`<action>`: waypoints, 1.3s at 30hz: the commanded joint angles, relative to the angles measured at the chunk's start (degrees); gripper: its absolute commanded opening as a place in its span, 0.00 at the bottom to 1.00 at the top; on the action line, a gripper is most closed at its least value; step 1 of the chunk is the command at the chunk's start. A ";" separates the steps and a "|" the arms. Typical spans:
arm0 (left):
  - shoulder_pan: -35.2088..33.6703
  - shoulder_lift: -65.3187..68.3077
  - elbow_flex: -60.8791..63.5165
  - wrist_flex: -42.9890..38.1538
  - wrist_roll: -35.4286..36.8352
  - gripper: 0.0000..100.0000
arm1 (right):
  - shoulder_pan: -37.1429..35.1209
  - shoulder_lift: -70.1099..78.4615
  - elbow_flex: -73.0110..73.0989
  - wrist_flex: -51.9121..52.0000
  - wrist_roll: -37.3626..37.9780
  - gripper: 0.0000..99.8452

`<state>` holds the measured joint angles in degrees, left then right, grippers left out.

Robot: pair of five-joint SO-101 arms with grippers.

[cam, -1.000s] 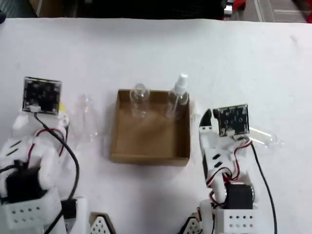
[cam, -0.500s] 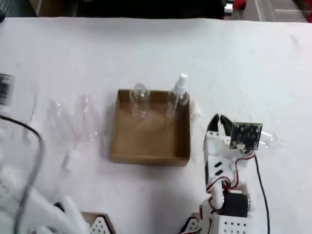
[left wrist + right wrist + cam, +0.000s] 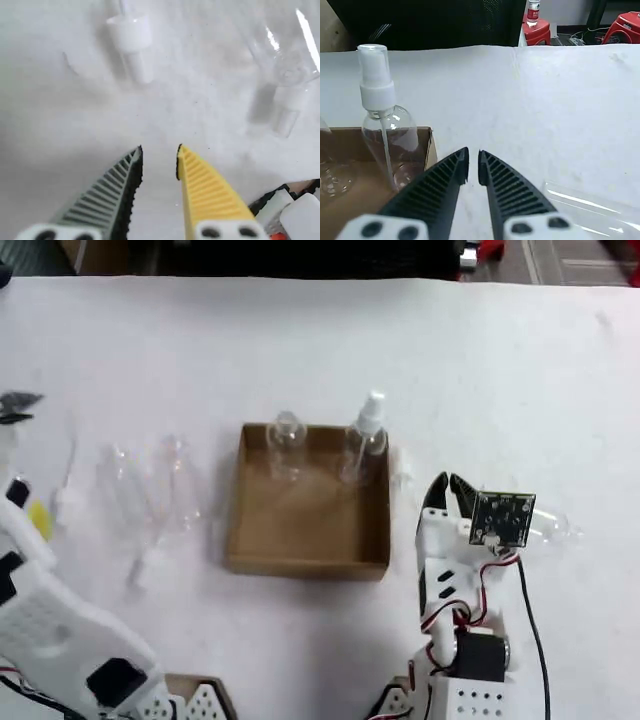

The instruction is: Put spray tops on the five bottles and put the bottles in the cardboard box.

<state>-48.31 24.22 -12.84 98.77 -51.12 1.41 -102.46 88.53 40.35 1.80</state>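
Note:
The cardboard box sits mid-table. Two clear bottles stand at its far wall: one with a white spray top and one bare-necked. Several clear bottles lie left of the box, with loose spray tops beside them. Another bottle lies right of the box. My left gripper hovers slightly open at the far left, over bare table near spray tops and a bottle. My right gripper is slightly open and empty beside the box's right wall.
A small white piece lies against the box's right wall. Bare white table stretches beyond the box and to the far right. The arm bases stand at the near edge. Dark clutter lies past the table's far edge.
The left arm swung from beside the box out to the table's far left, uncovering the lying bottles. The right gripper shifted a little to the right, then held.

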 commanded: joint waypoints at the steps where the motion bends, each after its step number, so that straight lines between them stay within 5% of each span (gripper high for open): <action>1: -0.31 -1.01 0.88 0.18 1.85 0.12 | -0.04 -0.75 0.53 -1.98 -0.53 0.02; 9: 2.68 -8.13 12.84 -1.49 18.11 0.08 | -0.13 -0.66 1.41 -3.74 2.64 0.02; 22: 11.47 -18.15 4.84 3.60 96.35 0.27 | -2.86 -0.66 1.49 -3.30 3.16 0.02; 29: 13.76 -17.89 11.52 -0.26 99.34 0.28 | -2.77 -0.66 1.49 -3.38 3.16 0.02; 34: 6.11 -18.15 14.15 -11.60 112.62 0.28 | -2.77 -0.66 1.49 -3.47 3.16 0.02; 39: 4.79 -17.98 13.89 -12.66 115.96 0.28 | -2.86 -0.66 1.49 -3.56 3.16 0.02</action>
<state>-42.86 9.45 2.11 87.87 60.70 -0.88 -102.55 90.37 37.89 4.18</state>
